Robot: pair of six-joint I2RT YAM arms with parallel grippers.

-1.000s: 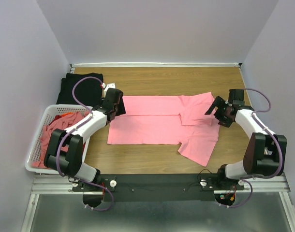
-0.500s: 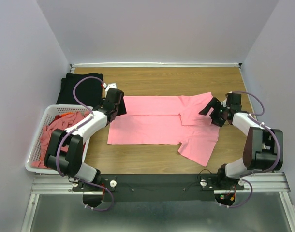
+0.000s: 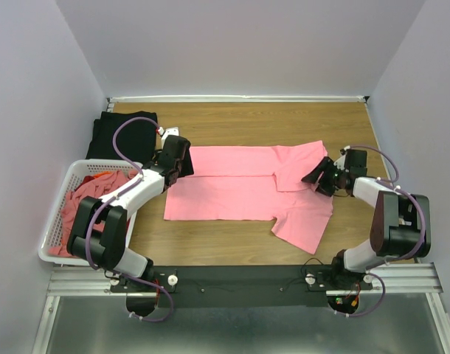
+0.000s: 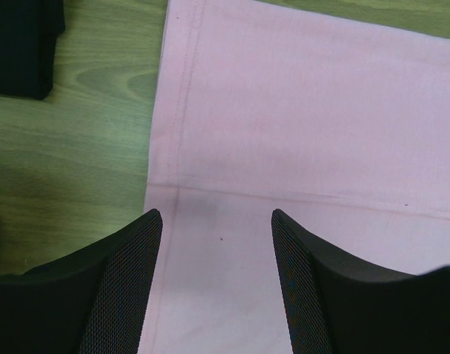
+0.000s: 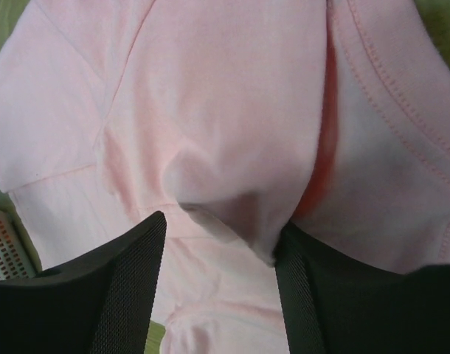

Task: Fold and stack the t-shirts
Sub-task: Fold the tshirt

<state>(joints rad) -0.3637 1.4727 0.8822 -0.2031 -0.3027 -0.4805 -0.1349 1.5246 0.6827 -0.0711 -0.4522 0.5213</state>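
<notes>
A salmon-pink t-shirt (image 3: 240, 188) lies flat across the middle of the wooden table (image 3: 247, 122), its long upper part folded down. My left gripper (image 3: 179, 164) hovers open over the shirt's left hem (image 4: 173, 140); cloth shows between its fingers (image 4: 129, 295) and none is pinched. My right gripper (image 3: 313, 177) is low at the shirt's right end by the sleeve. Its jaws stand apart around a raised fold of pink cloth (image 5: 232, 192), which touches the right finger (image 5: 321, 295). A folded black t-shirt (image 3: 122, 136) lies at the back left. More pink and red t-shirts (image 3: 85, 199) fill the basket.
The white slatted basket (image 3: 54, 243) stands at the table's left edge beside the left arm, and its corner (image 5: 4, 251) shows in the right wrist view. The black shirt's edge (image 4: 22, 44) sits just left of the pink hem. Pale walls enclose three sides.
The right gripper has moved left and down onto the shirt's right end, and its jaws have narrowed around a fold of cloth. The left arm has stayed put.
</notes>
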